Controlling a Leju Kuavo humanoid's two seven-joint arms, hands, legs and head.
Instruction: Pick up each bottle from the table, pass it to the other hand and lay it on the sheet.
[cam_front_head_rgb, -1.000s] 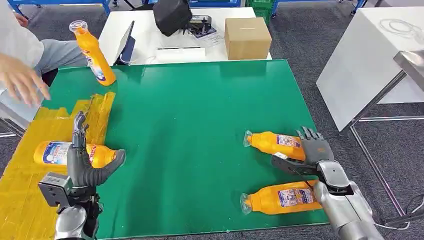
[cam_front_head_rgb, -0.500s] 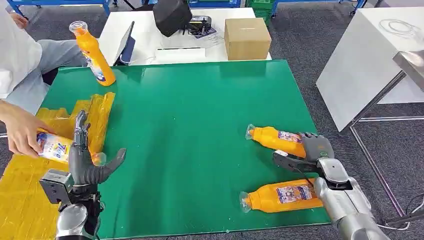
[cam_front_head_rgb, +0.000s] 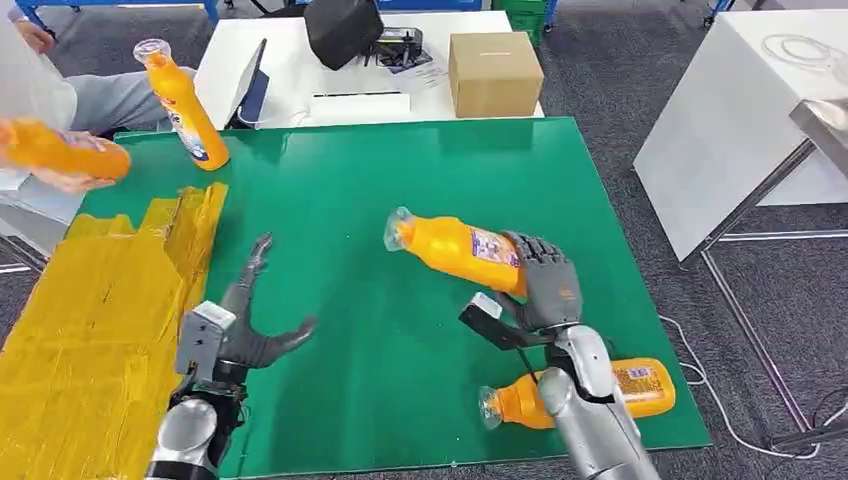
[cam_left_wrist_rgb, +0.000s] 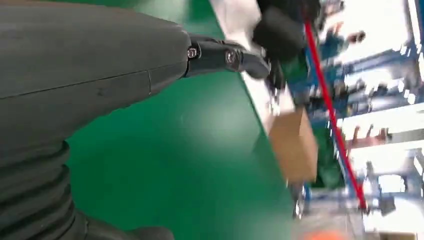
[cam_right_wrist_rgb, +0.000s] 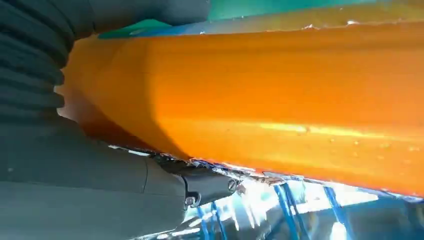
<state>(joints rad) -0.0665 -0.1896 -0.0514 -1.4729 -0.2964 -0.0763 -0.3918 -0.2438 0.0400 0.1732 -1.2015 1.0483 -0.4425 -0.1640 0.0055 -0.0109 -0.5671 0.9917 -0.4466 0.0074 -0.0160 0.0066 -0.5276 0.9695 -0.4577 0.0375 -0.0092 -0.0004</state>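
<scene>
Aloft, bottle (cam_front_head_rgb: 455, 250) in right hand's (cam_front_head_rgb: 545, 283) grip, cap leftward; left hand (cam_front_head_rgb: 245, 325) spread, empty.

Green tabletop (cam_front_head_rgb: 350, 190): crumpled yellow sheet (cam_front_head_rgb: 90, 310) along the left side, one orange bottle (cam_front_head_rgb: 185, 95) upright at the far left corner, one orange bottle (cam_front_head_rgb: 640, 385) lying at the near right edge.
</scene>
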